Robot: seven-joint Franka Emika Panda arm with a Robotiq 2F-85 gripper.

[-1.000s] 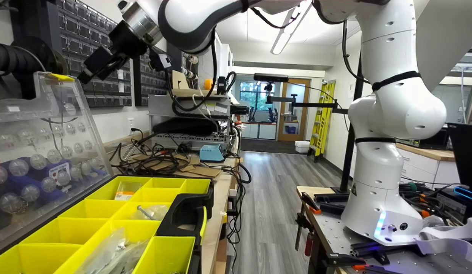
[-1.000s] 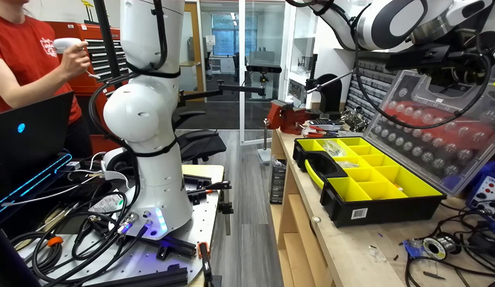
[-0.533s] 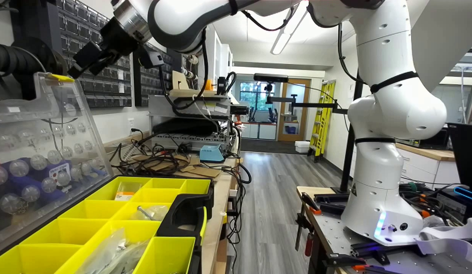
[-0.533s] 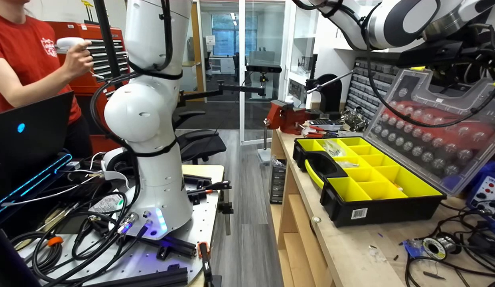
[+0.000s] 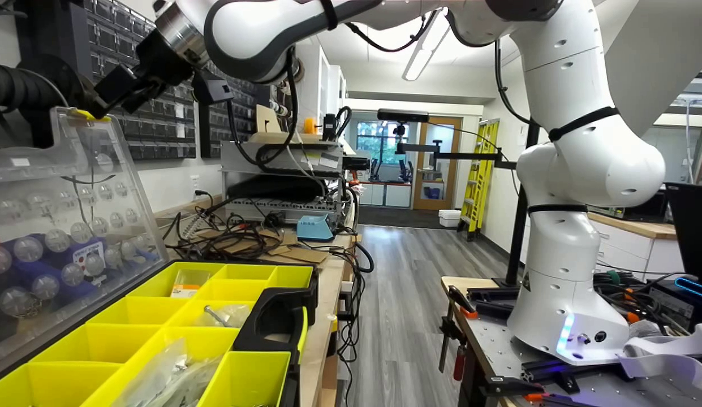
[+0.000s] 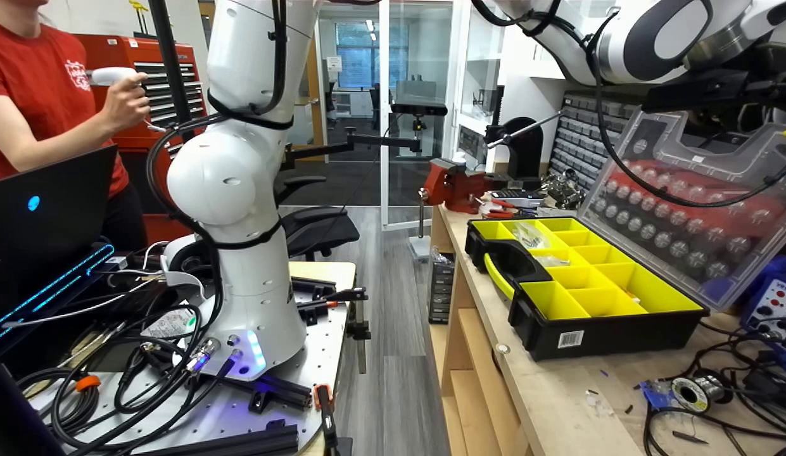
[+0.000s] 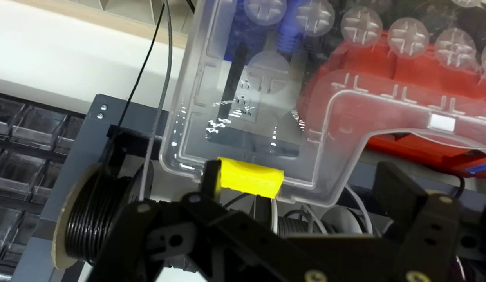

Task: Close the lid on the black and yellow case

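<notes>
The black and yellow case (image 5: 271, 311) lies open on the bench, also in an exterior view (image 6: 608, 339). Its clear lid (image 5: 116, 192) stands up, leaning back at the far side, and shows in the exterior view (image 6: 684, 218) and the wrist view (image 7: 317, 113). A yellow latch (image 7: 250, 178) sits on its top edge. My gripper (image 7: 305, 182) is open and empty at that edge. One finger (image 7: 211, 176) overlaps the latch's end; the other is past the lid's handle recess. I cannot tell whether they touch. In an exterior view my gripper (image 5: 114, 107) is just above the latch (image 5: 90, 115).
Cable spools (image 7: 102, 215) and a grey post stand behind the lid. Small-drawer cabinets (image 5: 141, 79) hang on the wall. A red vise (image 6: 456, 187) and tangled cables (image 6: 716, 392) flank the case on the bench. A person (image 6: 57, 120) stands behind the arm base.
My gripper has moved toward the lid's top edge, left in an exterior view, and reached the latch's height. The case and lid have not moved.
</notes>
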